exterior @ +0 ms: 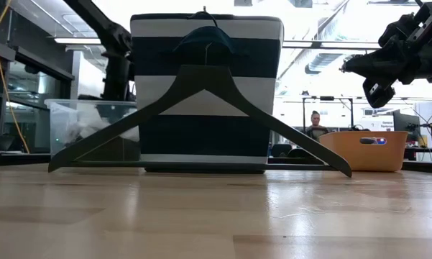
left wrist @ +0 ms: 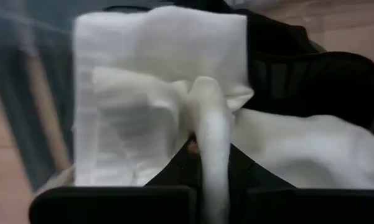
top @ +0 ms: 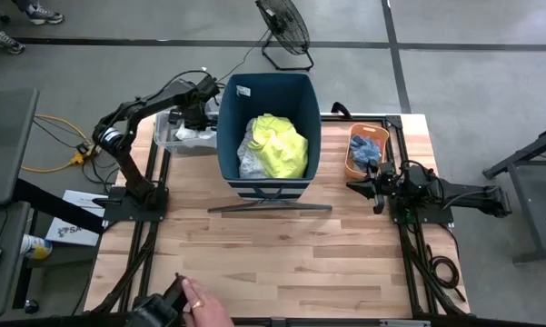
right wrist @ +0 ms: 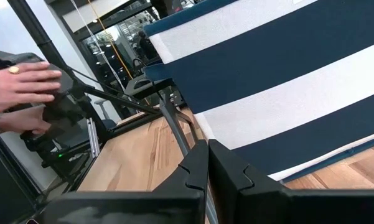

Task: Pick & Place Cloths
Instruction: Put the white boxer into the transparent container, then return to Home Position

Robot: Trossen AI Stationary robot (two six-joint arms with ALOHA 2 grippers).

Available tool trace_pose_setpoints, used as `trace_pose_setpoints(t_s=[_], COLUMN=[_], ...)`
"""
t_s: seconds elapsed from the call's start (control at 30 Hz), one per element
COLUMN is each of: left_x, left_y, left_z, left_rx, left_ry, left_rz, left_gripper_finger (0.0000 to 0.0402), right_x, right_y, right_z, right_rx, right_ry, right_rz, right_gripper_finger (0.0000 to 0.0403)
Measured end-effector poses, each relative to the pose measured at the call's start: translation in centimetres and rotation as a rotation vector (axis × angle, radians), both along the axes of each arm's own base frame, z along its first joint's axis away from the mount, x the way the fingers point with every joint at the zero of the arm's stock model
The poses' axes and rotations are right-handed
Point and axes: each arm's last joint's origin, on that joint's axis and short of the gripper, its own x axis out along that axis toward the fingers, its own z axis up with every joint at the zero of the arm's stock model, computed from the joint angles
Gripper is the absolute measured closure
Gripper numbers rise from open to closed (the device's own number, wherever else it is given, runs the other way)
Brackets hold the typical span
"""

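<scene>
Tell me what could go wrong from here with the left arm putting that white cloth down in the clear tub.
The left end effector is pinched on just a fold of the white cloth, so it may slip free on the way into the clear tub. Black clothing lies against the cloth and could tangle with it. The hanger leaning on the bin, and a person's hand at the table edge, could be bumped.

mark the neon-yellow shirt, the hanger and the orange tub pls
neon-yellow shirt [top: 280, 145], high view, middle of the fabric.
hanger [exterior: 201, 80], low view, below the hook.
orange tub [exterior: 359, 151], low view, front wall.
</scene>
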Motion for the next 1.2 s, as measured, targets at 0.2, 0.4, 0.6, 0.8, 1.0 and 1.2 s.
trace_pose_setpoints(t_s=[0.2, 0.4, 0.6, 0.8, 1.0, 1.2], left_x=[0.8, 0.4, 0.2, -0.3, -1.4, -2.3], left_y=[1.1, 1.5, 1.1, 0.4, -1.1, -4.0], left_z=[-2.3, -4.4, -4.3, -1.3, 2.6, 6.7], left_rx=[-0.050, -0.070, -0.067, 0.050, 0.182, 0.327], left_ry=[-0.001, -0.015, -0.033, -0.063, -0.102, -0.165], left_rz=[-0.027, -0.036, -0.092, -0.115, -0.134, -0.165], left_gripper_finger=[0.0382, 0.0381, 0.0362, 0.0284, 0.0200, 0.0160], right_x=[0.0, 0.0, 0.0, 0.0, 0.0, 0.0], right_y=[0.0, 0.0, 0.0, 0.0, 0.0, 0.0], right_z=[0.0, 0.0, 0.0, 0.0, 0.0, 0.0], right_rx=[0.000, 0.000, 0.000, 0.000, 0.000, 0.000], right_ry=[0.000, 0.000, 0.000, 0.000, 0.000, 0.000], right_rz=[0.000, 0.000, 0.000, 0.000, 0.000, 0.000], right_gripper_finger=[0.0398, 0.0398, 0.0398, 0.0398, 0.0398, 0.0398])
